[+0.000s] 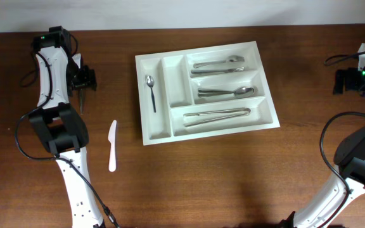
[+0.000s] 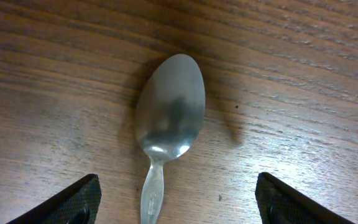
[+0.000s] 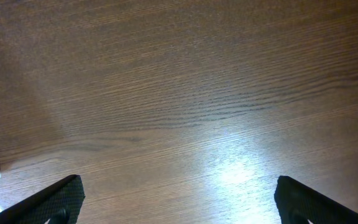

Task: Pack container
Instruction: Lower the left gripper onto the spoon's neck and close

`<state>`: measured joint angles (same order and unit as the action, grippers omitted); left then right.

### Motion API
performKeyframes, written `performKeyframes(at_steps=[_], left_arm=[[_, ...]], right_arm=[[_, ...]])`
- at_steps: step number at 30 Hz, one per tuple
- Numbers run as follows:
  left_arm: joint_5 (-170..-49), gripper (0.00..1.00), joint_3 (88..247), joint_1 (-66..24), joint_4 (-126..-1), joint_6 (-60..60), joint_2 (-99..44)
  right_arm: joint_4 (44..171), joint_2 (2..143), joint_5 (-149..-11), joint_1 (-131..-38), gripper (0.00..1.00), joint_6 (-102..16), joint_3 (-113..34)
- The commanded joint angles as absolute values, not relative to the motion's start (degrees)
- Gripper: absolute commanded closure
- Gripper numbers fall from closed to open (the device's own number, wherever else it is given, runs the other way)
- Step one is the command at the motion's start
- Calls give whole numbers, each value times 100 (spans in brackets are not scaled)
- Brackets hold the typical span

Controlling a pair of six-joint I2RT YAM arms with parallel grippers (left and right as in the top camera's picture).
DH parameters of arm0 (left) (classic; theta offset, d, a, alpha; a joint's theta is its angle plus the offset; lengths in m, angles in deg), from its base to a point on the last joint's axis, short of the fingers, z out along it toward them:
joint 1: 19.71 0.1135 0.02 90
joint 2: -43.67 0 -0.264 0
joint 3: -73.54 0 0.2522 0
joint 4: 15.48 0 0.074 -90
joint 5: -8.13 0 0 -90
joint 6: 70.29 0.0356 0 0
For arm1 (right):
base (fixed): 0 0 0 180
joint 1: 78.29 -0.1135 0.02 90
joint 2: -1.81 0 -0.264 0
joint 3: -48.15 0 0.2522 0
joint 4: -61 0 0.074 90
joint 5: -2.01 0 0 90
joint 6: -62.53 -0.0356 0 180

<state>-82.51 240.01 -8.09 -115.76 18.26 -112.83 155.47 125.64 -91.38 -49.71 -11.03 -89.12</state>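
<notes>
Left claw [image 1: 84,79], overhead: jaws apart, at the far left of the dark wood-grain table [image 1: 233,183], holding nothing. Right claw [image 1: 344,81] sits at the far right edge, jaws wide apart, holding nothing. White plastic tray [image 1: 201,50], rectangular, lies flat mid-table, well apart from both claws. Its leftmost narrow slot holds a small spoon [image 1: 150,92]. Long slots: forks [image 1: 217,63] in the far one, spoons [image 1: 227,92] in the middle, long metal pieces of unclear kind [image 1: 215,115] in the near one. A white plastic knife [image 1: 112,145] lies on the wood left of the tray.

Left wrist: a shiny metal teaspoon [image 2: 169,112], oval bowl facing up, lies on the grain between black textured fingertips [image 2: 67,202], not touching either.

Right wrist: bare glossy wood, black fingertips [image 3: 48,202] spread wide.
</notes>
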Motion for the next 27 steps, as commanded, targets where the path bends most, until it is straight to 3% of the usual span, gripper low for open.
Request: performKeyframes(at_steps=[1, 27], left_arm=[[-8409, 18, 23990, -693, -11515, 2007, -11399], [-8404, 19, 23990, -643, -11323, 2285, -11707]], right_arm=[[15542, 12595, -9103, -4939, 1, -1164, -8877], [15542, 12595, -9103, -4939, 1, -1164, -8877]])
